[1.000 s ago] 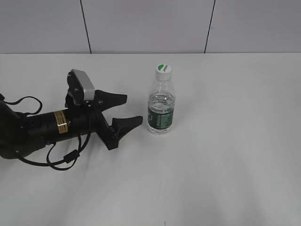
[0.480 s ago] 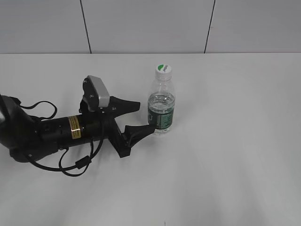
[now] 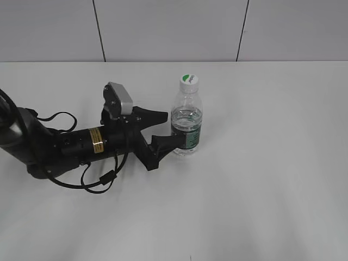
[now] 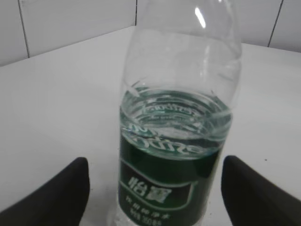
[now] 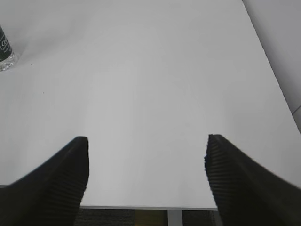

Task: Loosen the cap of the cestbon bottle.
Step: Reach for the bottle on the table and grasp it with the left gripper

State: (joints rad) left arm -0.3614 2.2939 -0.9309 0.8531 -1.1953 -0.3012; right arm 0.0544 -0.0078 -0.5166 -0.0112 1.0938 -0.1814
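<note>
We see the bottle (image 3: 186,124) upright at centre frame on the white table (image 3: 261,163), cap (image 3: 188,81) on, our left gripper (image 3: 169,130) spread wide at its label, far finger short of it, right gripper (image 5: 146,174) gaping over bare table.

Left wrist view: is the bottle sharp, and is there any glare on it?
Left wrist view: the cestbon bottle is slightly soft, its label print readable, with a small white glare streak high on the clear plastic. Exterior view: even light, only faint shadows beside the left gripper.
</note>
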